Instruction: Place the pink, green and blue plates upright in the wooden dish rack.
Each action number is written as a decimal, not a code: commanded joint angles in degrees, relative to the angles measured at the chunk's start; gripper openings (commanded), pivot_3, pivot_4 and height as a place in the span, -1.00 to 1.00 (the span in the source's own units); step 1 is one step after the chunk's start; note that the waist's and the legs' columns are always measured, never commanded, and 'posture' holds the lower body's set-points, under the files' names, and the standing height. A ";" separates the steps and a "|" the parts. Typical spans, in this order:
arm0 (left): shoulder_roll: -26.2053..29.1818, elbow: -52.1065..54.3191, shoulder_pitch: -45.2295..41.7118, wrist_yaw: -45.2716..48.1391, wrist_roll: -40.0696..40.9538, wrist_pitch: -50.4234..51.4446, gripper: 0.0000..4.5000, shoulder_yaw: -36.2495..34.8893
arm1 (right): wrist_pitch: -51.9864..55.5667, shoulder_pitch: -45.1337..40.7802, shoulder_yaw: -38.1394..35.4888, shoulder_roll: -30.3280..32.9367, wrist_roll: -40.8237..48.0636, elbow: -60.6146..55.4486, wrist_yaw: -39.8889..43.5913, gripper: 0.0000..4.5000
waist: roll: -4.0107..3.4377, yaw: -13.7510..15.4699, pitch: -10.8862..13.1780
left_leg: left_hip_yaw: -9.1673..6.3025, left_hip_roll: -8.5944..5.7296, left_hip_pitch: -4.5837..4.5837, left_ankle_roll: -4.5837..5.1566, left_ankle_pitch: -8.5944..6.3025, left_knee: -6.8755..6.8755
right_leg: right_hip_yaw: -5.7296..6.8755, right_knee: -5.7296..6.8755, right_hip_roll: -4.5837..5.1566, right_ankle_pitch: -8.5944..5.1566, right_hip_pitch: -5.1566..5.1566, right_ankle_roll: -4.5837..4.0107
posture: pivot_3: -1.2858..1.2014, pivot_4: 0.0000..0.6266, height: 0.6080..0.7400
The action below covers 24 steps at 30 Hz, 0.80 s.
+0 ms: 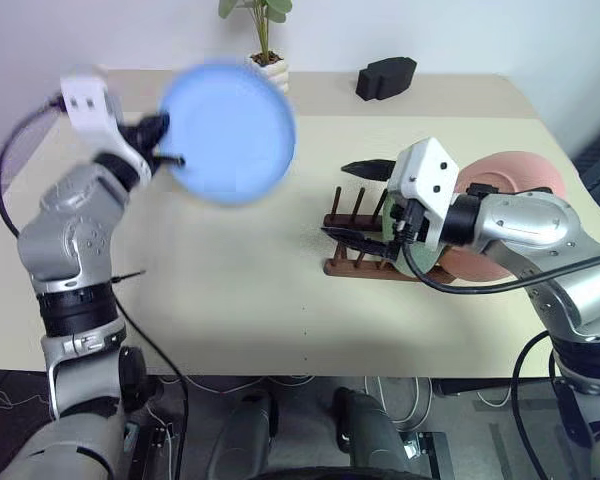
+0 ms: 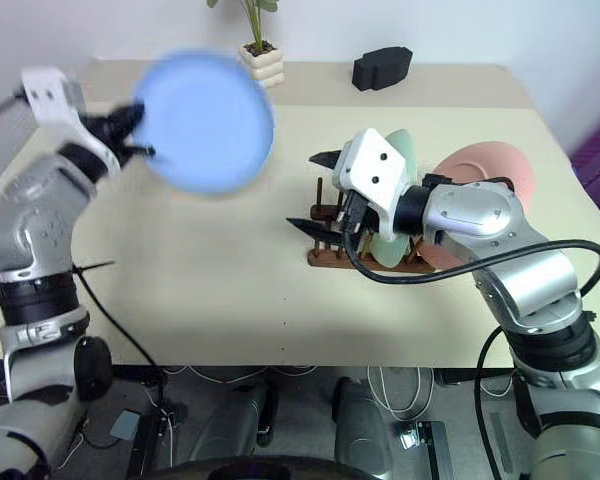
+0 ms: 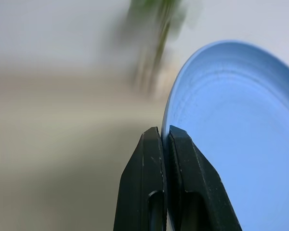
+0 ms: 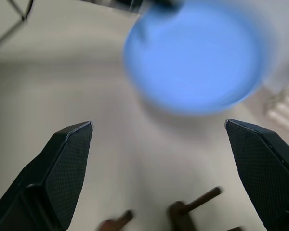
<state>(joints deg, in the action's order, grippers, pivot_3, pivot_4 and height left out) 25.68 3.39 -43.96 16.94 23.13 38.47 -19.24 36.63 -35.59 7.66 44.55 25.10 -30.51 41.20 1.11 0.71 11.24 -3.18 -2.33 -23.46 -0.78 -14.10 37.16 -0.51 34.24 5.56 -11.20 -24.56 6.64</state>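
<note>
My left gripper (image 3: 164,137) pinches only the rim of the blue plate (image 1: 228,132), held above the table (image 1: 230,290), right gripper (image 4: 159,144) gaping by the wooden dish rack (image 1: 352,262); risk: plate pivots or slips from so narrow a bite.

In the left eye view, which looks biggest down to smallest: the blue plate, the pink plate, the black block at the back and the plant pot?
1. Blue plate, though it is raised nearer the camera.
2. Pink plate, partly hidden, so unsure.
3. Black block.
4. Plant pot.
</note>
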 commanded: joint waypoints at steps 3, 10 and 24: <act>-2.95 4.74 -6.42 -3.65 -3.68 -5.01 -0.99 6.32 | -11.11 -5.39 9.40 2.34 -23.35 2.68 -5.31 1.00 | 0.03 -0.06 0.02 | 0.13 -0.16 0.00 -0.01 0.01 0.02 | -0.01 0.00 -0.01 0.02 0.00 0.02 | 0.03 -0.52 0.94; -5.13 8.11 -8.97 -5.95 -6.34 -5.35 -0.99 11.18 | -18.18 -8.14 12.78 -1.78 -36.56 5.63 -8.10 1.00 | 0.03 -0.51 0.02 | 0.22 -0.14 0.00 -0.05 0.04 0.00 | -0.01 0.03 -0.06 0.03 -0.04 0.02 | 0.03 -0.52 0.94; -8.83 15.13 -9.44 -6.66 -2.90 0.87 -1.00 12.03 | -25.03 -8.51 14.26 -9.21 -50.26 12.73 -9.49 0.62 | 0.03 -0.47 0.02 | 0.19 -0.15 0.00 -0.07 0.05 0.03 | -0.02 0.05 -0.09 0.03 -0.02 0.01 | 0.03 -0.52 0.94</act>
<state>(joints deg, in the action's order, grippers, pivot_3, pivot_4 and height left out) 17.04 15.59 -51.84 10.70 19.48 39.34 -7.30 13.18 -42.64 22.73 35.78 -23.49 -17.59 32.66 1.14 0.24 11.26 -2.99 -2.49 -23.46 -0.85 -14.05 37.18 -0.52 34.29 5.47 -11.17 -24.58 6.65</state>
